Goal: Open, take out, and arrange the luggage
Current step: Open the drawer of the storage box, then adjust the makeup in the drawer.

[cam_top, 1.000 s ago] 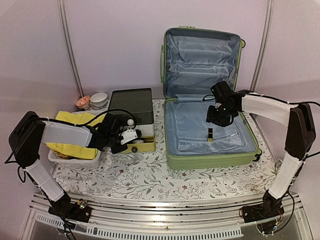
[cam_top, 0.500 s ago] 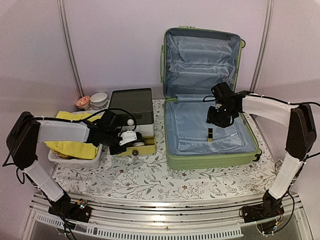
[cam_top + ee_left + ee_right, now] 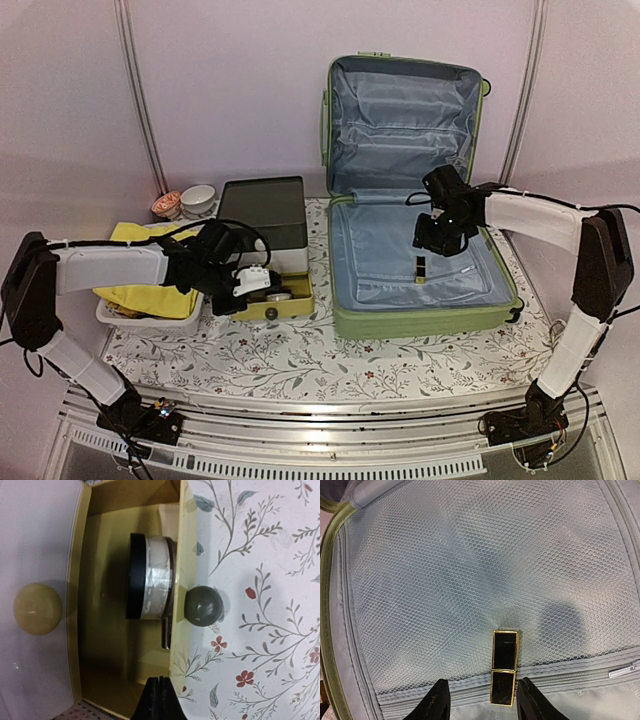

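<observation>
Judging from how things lie, the opening step is done and the taking-out step is in hand. The luggage [image 3: 420,322] lies on the right part of the tabletop [image 3: 300,360], its lid standing upright against the back wall and its blue lining open to view. Only one thing shows inside: a small black-and-gold case [image 3: 505,667], lying flat across a zipper, partly on the mesh lining.

The right gripper [image 3: 481,695] hovers above this case with its fingers spread, one on each side of the near end, not touching it. The next move, I think, calls for a straight descent and then a close across the narrow width of the case. The fingertips must stop before the mesh, because they could catch in it.

The left gripper [image 3: 159,700] has its fingers pressed together at the front edge of the open yellow drawer [image 3: 100,645]. A round jar [image 3: 150,577] lies in this drawer, so it is probably the place for arranging.
</observation>
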Tool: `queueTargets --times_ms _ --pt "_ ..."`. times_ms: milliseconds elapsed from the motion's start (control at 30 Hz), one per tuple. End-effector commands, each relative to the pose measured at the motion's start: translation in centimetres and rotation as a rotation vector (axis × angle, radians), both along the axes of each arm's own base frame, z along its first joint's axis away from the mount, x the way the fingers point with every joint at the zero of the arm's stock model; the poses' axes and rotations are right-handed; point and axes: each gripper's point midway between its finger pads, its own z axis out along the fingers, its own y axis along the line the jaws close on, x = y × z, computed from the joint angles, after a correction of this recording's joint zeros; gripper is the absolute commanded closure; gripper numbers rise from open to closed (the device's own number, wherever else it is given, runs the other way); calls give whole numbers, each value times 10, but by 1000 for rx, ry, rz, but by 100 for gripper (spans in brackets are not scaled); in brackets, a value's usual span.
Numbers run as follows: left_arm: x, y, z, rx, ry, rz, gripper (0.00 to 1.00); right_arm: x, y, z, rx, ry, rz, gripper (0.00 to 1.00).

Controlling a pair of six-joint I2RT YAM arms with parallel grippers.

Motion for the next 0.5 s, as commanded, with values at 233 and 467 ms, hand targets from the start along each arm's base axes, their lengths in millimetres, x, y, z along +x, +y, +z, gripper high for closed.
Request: queueTargets --times_ms 233,467 --pt "-4 -37 100 -484 -100 215 68 -1 -4 10 12 -28 -7 54" --pt "-12 -31 134 -721 -131 412 68 -2 -5 10 10 -30 -9 54"
